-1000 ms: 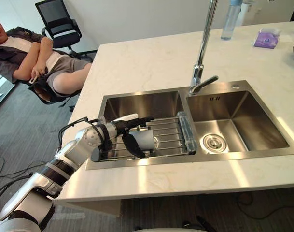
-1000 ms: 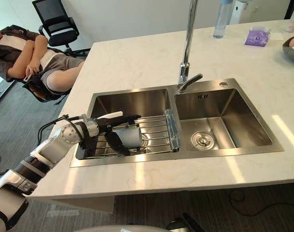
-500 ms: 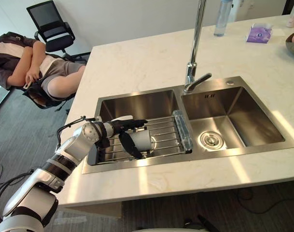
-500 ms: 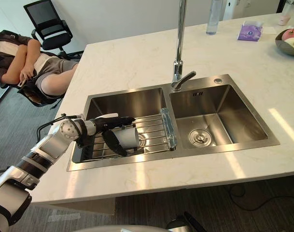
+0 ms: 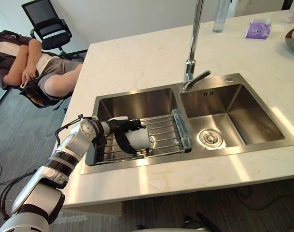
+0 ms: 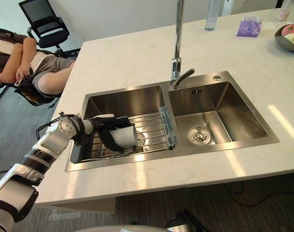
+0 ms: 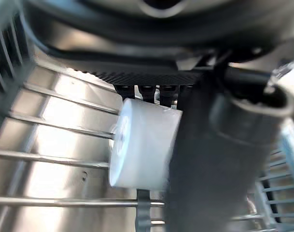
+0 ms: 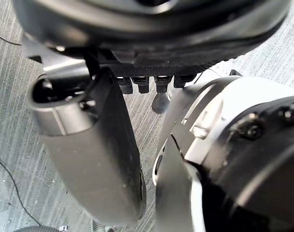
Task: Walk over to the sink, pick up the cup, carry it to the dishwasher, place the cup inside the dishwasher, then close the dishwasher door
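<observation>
Down by the floor our right hand (image 8: 98, 159) hangs loose and empty. Up front, our left hand (image 5: 119, 128) wraps fingers over and thumb under the white cup (image 5: 138, 138), gripping sideways because the cup lies tipped on the wire rack (image 5: 166, 135) in the sink's left basin (image 5: 137, 102), with the faucet (image 5: 195, 43) beyond.

The robot's left arm comes in from the near left and stretches away toward the right, slightly bent at the elbow, its silver-grey forearm ending in a rounded wrist. The dark left hand (image 5: 117, 131) points right. Its fingers (image 5: 132, 124) curl over the far side of a white cup (image 5: 139, 139), and its thumb (image 5: 120, 143) wraps round the near side. The right hand (image 8: 98, 145) hangs above the floor (image 8: 11, 96).
</observation>
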